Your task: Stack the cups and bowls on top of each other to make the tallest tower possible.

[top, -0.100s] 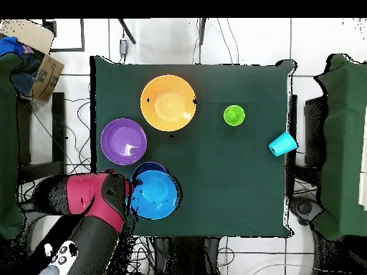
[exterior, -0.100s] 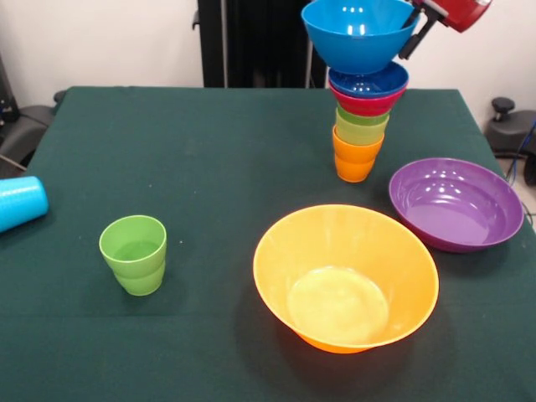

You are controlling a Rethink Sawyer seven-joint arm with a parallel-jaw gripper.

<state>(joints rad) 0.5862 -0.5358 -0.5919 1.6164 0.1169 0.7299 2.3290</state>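
Gripper (exterior, -0.100s: 416,23) pinches the rim of a blue bowl (exterior, -0.100s: 358,32), held tilted just above the tower (exterior, -0.100s: 362,126). Placing step: likely needs centring over the lower blue bowl (exterior, -0.100s: 370,81) beneath, then level and release. Purple bowl (exterior, -0.100s: 456,203) sits well below the gripper.

Gripper (exterior, -0.100s: 416,27) mostly cut off by front view's top edge; fingers visible at the bowl's rim, but finger state unreadable. Light blue cup (exterior, -0.100s: 20,202) cropped at left edge. From overhead, top blue bowl (top, -0.100s: 155,195) hides most of the tower (exterior, -0.100s: 362,117) beneath it.
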